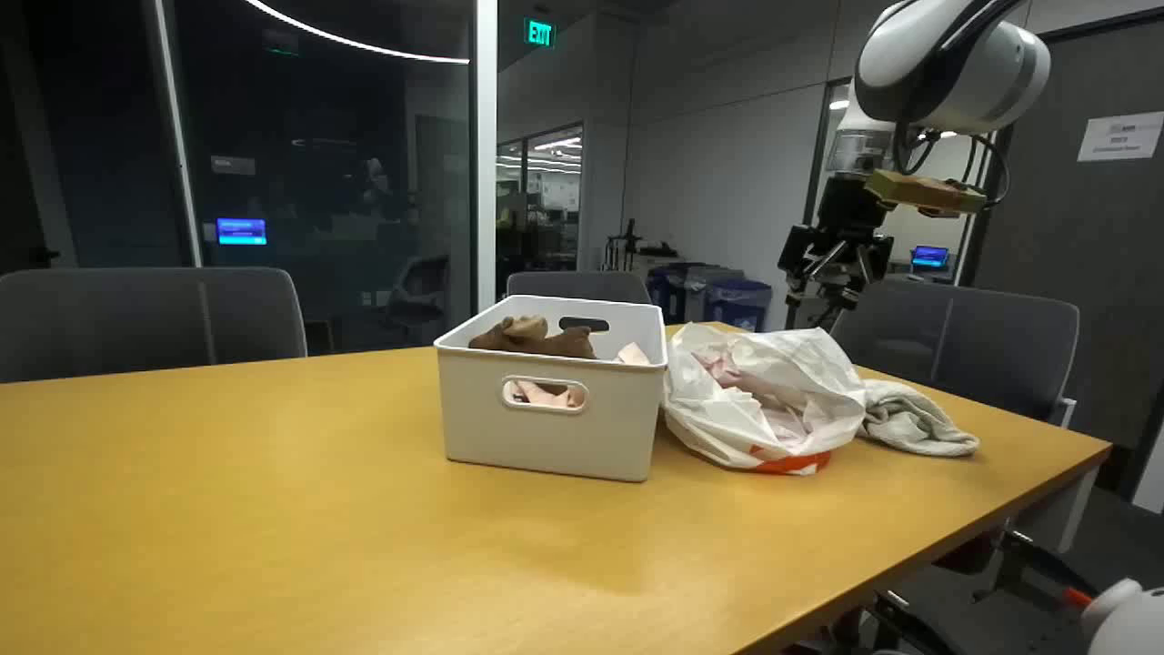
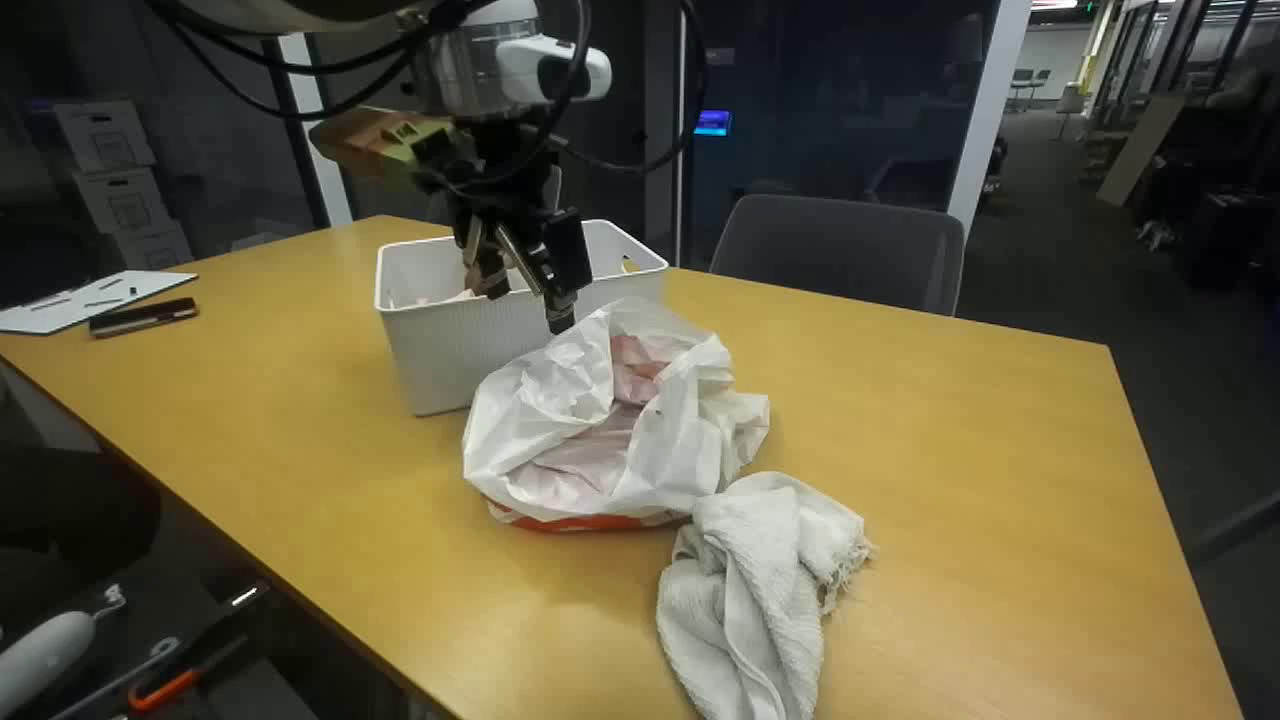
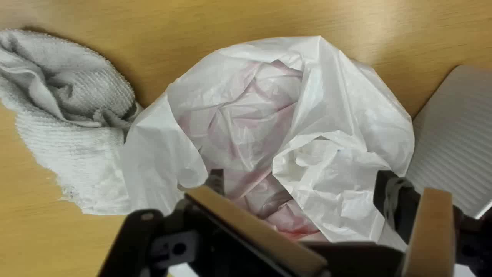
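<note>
"Is the hand (image 3: pixel 301 182) holding anything?"
"No, it's spread wide, up above the crinkly white bag (image 3: pixel 265 123)."
"What's by the bag?"
"A gray towel (image 3: pixel 77 96) on one side, a white box (image 1: pixel 546 441) on the other, all on the tabletop (image 2: pixel 960 480)."
"And farther off?"
"A gray chair (image 2: pixel 840 250)."

Gray chairs (image 1: pixel 100 323) edge the table (image 1: pixel 318 509); a green EXIT sign (image 1: pixel 539 33) glows; the dark wall (image 1: pixel 364 109) seems glass.
</note>
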Available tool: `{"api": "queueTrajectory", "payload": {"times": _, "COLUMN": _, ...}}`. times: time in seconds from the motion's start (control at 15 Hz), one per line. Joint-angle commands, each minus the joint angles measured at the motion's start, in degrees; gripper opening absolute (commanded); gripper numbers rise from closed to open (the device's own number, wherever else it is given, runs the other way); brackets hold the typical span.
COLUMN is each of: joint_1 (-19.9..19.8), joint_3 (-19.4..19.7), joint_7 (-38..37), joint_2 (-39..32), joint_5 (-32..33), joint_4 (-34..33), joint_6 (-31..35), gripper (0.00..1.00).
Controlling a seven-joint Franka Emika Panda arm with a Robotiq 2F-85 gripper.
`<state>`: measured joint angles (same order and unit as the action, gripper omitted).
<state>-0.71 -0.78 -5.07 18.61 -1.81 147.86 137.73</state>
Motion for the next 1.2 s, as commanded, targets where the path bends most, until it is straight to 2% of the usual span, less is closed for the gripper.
{"api": "queueTrajectory", "payload": {"times": 0.0, "joint_1": 0.0, "joint_3": 0.1, "joint_7": 0.0, "joint_2": 0.0, "joint_5": 0.0, "joint_4": -0.2, "joint_6": -0.1, "gripper": 1.0}}
{"api": "queueTrajectory", "payload": {"times": 0.47, "joint_1": -0.8, "joint_3": 1.2, "joint_7": 0.5, "joint_2": -0.4, "joint_5": -0.4, "joint_4": -0.2, "joint_6": 1.5, "gripper": 1.0}}
{"api": "queueTrajectory", "payload": {"times": 0.8, "joint_1": -5.7, "joint_3": 5.5, "joint_7": 0.7, "joint_2": -1.5, "joint_5": 0.9, "joint_4": -0.6, "joint_6": 5.6, "gripper": 1.0}}
{"api": "queueTrajectory", "payload": {"times": 1.13, "joint_1": -11.9, "joint_3": 9.1, "joint_7": -1.6, "joint_2": -6.2, "joint_5": 4.4, "joint_4": -2.5, "joint_6": 8.9, "gripper": 1.0}}
